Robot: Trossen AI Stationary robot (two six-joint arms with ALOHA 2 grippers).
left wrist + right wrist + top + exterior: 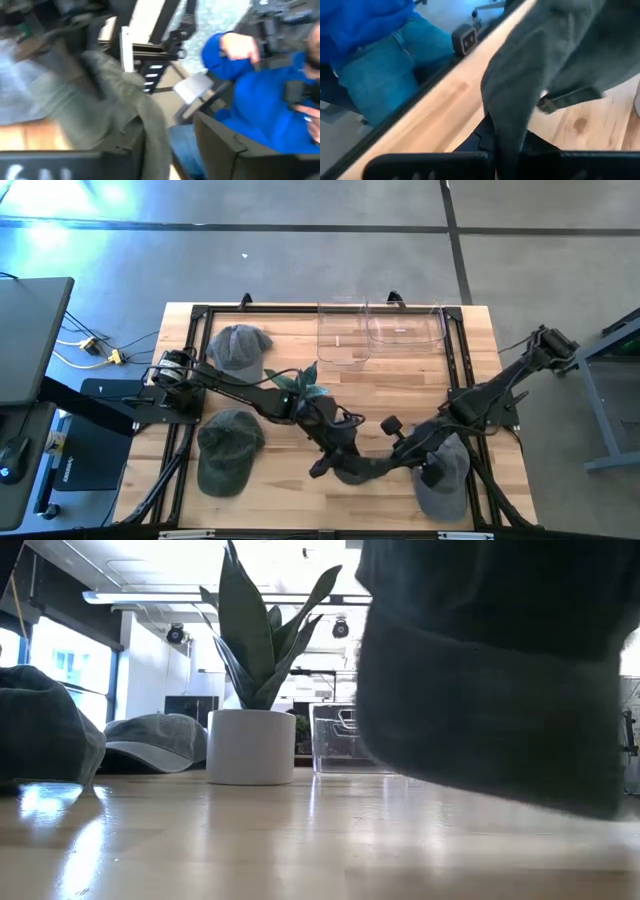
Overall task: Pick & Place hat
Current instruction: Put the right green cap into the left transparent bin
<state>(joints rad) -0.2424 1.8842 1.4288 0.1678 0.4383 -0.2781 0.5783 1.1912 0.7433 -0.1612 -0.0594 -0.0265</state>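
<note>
A dark grey-green hat [356, 469] hangs between my two arms near the table's front middle. In the low view the hat [490, 670] is clear of the tabletop. My right gripper [405, 452] comes in from the right and is shut on it. My left gripper [325, 465] reaches in from the left to the hat's other side. In the blurred left wrist view the hat's cloth [115, 100] fills the space just ahead of it. My right gripper pinches a fold of the hat's cloth [506, 142] between its two fingers, close to the back strap [565, 97]. It comes slanting down from the table's right side. The hat is lifted clear of the table and spreads out beyond the fingers.
Three more hats lie on the table [290, 505]: far left [238, 345], near left [228, 448] and near right [447, 480]. A plant in a white pot [250, 745] stands mid-table and clear bins [380, 332] at the far edge. A person in blue [260, 85] sits at the near edge.
</note>
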